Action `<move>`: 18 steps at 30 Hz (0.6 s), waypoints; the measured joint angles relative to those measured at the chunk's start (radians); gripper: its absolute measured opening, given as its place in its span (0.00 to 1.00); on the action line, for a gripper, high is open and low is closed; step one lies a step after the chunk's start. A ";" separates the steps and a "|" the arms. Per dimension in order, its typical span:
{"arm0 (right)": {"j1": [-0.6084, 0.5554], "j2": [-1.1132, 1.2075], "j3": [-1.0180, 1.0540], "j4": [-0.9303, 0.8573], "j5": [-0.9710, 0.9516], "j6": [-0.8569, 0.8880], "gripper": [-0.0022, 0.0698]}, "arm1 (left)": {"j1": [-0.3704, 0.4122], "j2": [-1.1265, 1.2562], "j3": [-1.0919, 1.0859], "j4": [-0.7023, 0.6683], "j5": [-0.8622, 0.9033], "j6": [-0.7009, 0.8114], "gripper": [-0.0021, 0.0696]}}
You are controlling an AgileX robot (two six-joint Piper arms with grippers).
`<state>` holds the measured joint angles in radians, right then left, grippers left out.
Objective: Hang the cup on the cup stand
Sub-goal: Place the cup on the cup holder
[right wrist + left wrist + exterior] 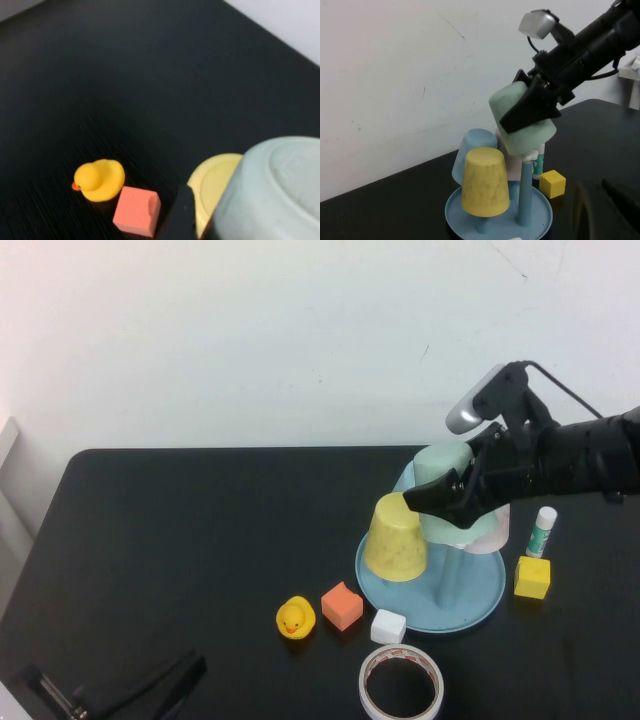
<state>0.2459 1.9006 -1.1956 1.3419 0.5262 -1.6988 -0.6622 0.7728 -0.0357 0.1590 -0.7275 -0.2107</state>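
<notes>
The right gripper (448, 502) is closed on the mint-green cup (522, 119), one dark finger lying across the cup's side wall in the left wrist view. The cup is held inverted and tilted, base upward and mouth downward, above the cup stand (480, 602). Its rim sits at or just over the white knob of a peg; whether the peg has entered the mouth cannot be told. In the high view the gripper body covers much of the cup, whose base shows behind it.

The stand already carries a yellow cup (396, 538) inverted on a front peg and a light blue cup (471, 148) inverted on a peg behind it. A bare blue peg (524, 192) rises from the dish beneath the held cup.

Assessment: pick-up and transport are complete. Remaining are lowering the cup fully over a peg, release, and withdrawal. The tilt looks likely to need levelling, or the rim may catch on the knob.

The left gripper (120, 690) is held above the black table (180, 540) at the near left, well apart from the stand; its jaws are shut on nothing.

Around the stand: a rubber duck (295, 618), an orange block (342, 605), a white block (388, 626), a tape roll (401, 683), a yellow block (532, 577) and a glue stick (542, 531). None touches the held cup.
</notes>
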 joint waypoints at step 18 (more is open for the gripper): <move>-0.001 0.029 0.000 0.006 -0.043 0.030 0.98 | 0.000 0.000 0.000 0.006 0.045 0.000 0.03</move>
<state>0.2450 1.9301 -1.1956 1.3477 0.4827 -1.6690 -0.6622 0.7728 -0.0357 0.1647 -0.6826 -0.2107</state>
